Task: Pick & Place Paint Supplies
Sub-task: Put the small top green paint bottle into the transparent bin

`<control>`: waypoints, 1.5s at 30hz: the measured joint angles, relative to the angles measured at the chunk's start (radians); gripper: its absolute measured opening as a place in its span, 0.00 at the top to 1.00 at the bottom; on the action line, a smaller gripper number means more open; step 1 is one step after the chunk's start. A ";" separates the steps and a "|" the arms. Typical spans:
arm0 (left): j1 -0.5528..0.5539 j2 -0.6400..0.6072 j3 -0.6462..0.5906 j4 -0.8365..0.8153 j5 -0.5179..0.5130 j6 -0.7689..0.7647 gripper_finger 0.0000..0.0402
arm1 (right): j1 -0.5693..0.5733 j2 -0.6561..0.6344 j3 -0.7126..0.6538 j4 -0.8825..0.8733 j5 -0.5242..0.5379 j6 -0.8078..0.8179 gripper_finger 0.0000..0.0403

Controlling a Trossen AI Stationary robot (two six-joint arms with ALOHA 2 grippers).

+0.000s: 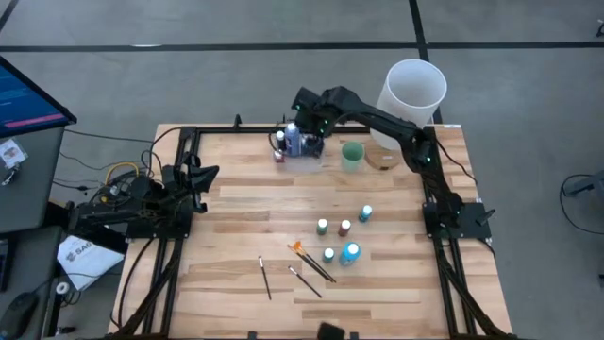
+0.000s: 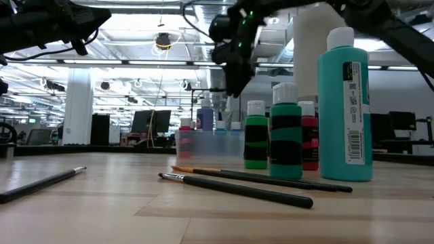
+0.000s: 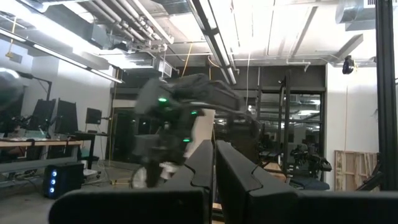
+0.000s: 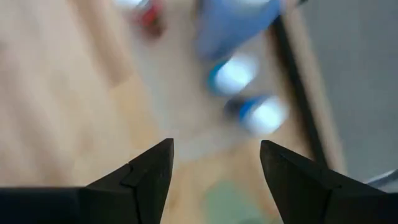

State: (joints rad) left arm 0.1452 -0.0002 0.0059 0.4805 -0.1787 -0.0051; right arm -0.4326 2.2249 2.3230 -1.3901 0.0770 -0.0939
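High view shows the long wooden table (image 1: pixel 236 203) from above. The right gripper (image 1: pixel 304 115) hangs over a small clear box (image 1: pixel 300 144) near the far edge of the table. Its two dark fingers (image 4: pixel 144 169) stand wide apart and hold nothing. Little bottles with blue bodies and pale caps (image 4: pixel 236 73) sit in the box right below it. A tiny red bottle (image 1: pixel 279 156) stands at the box's left end.

More paint things wait near the middle and the near edge. A small green bottle (image 1: pixel 323 227), a small brown-red bottle (image 1: pixel 344 228) and a small blue bottle (image 1: pixel 365 213) stand close together. A bigger teal bottle (image 1: pixel 351 252) and a small teal one (image 1: pixel 328 255) stand just beside the thin brushes. One brush has an orange handle (image 1: pixel 296 247); a dark brush (image 1: pixel 265 279) lies apart nearer the left.

The left gripper (image 1: pixel 201 176) rests at the left edge with its fingers shut tight.

I think a bottle is now safe in the box, so the letting go is already done. Next the right arm should swing to the loose bottles, and come down with one bottle between its open fingers.
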 joint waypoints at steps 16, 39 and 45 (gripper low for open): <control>0.000 0.000 0.000 0.000 0.000 0.000 1.00 | 0.423 -0.285 -0.419 0.123 0.015 0.312 0.42; 0.000 0.000 0.000 0.000 0.000 0.000 1.00 | 0.555 -0.207 -0.520 0.209 0.050 0.454 0.42; 0.000 0.000 0.000 0.000 0.000 0.000 1.00 | 0.562 -0.209 -0.570 0.249 0.044 0.496 0.42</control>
State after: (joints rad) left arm 0.1450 -0.0002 0.0060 0.4805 -0.1786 -0.0053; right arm 0.1299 2.0157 1.7526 -1.1416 0.1213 0.4018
